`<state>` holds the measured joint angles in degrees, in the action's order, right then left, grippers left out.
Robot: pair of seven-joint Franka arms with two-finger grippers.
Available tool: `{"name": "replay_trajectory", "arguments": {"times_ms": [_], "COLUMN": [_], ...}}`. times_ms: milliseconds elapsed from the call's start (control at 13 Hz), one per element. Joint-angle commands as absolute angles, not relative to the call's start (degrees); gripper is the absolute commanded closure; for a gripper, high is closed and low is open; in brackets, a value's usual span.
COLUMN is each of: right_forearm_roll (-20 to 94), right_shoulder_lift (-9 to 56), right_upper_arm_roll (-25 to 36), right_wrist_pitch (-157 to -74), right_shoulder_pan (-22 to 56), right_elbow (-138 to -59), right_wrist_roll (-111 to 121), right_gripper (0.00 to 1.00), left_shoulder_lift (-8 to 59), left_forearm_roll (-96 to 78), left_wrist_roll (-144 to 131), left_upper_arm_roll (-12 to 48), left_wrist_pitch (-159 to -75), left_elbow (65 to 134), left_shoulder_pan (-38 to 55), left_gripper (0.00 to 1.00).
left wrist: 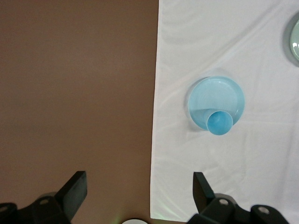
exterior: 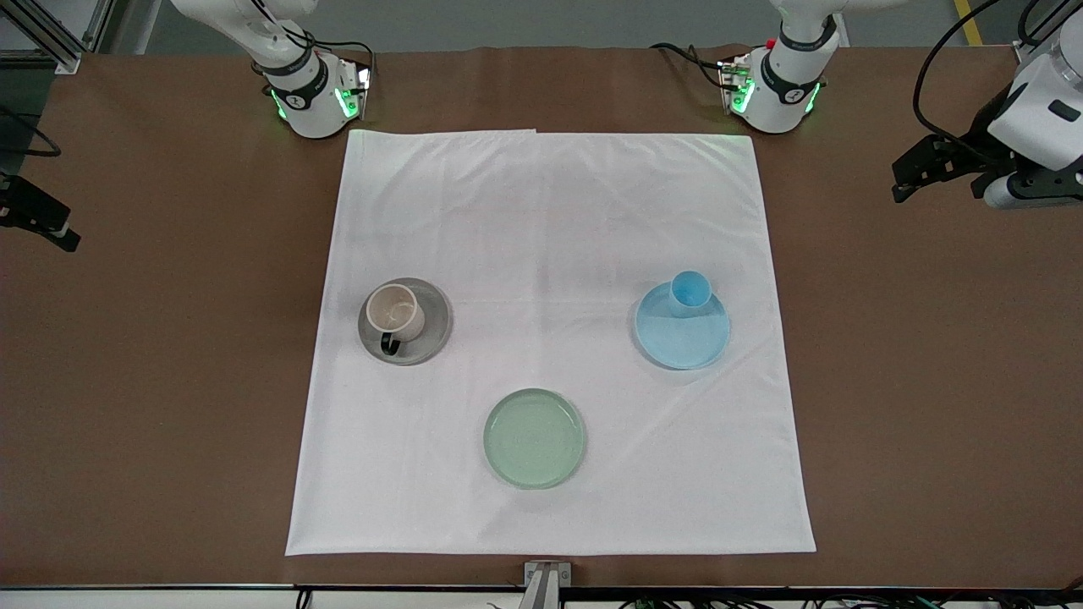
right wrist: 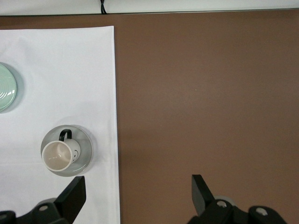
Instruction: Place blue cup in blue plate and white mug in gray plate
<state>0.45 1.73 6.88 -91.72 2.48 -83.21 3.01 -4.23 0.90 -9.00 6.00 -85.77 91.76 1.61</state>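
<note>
The blue cup (exterior: 689,291) stands upright on the blue plate (exterior: 682,340), on the part of it nearer the robots. The white mug (exterior: 394,312) with its black handle stands on the gray plate (exterior: 433,320). My left gripper (exterior: 914,173) is open and empty, up over bare brown table past the cloth at the left arm's end. My right gripper (exterior: 42,222) is open and empty over bare table at the right arm's end. The left wrist view shows the cup (left wrist: 219,122) on the blue plate (left wrist: 215,94). The right wrist view shows the mug (right wrist: 58,155) on the gray plate (right wrist: 86,149).
A pale green plate (exterior: 535,438) lies empty on the white cloth (exterior: 550,211), nearer the front camera than both other plates. The cloth covers the middle of the brown table (exterior: 169,338). Both arm bases stand at the cloth's edge nearest the robots.
</note>
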Motion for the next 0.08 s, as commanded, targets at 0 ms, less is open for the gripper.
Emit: {"name": "replay_trajectory", "arguments": {"times_ms": [0], "right_forearm_roll": [0.79], "right_shoulder_lift": [2.11], "right_upper_arm_roll": [6.42], "right_wrist_pitch": [-90.97], "right_shoulder_pan": [1.76], "right_elbow": [-82.18], "right_wrist_roll": [3.16], "right_gripper": [0.0], "left_shoulder_lift": [-4.22], "left_forearm_roll": [1.58], "left_wrist_roll": [-9.23], "left_upper_arm_roll": [5.98], "left_wrist_pitch": [-83.68], "left_elbow": [90.62], "left_shoulder_pan": [1.41], "left_gripper": [0.0]}}
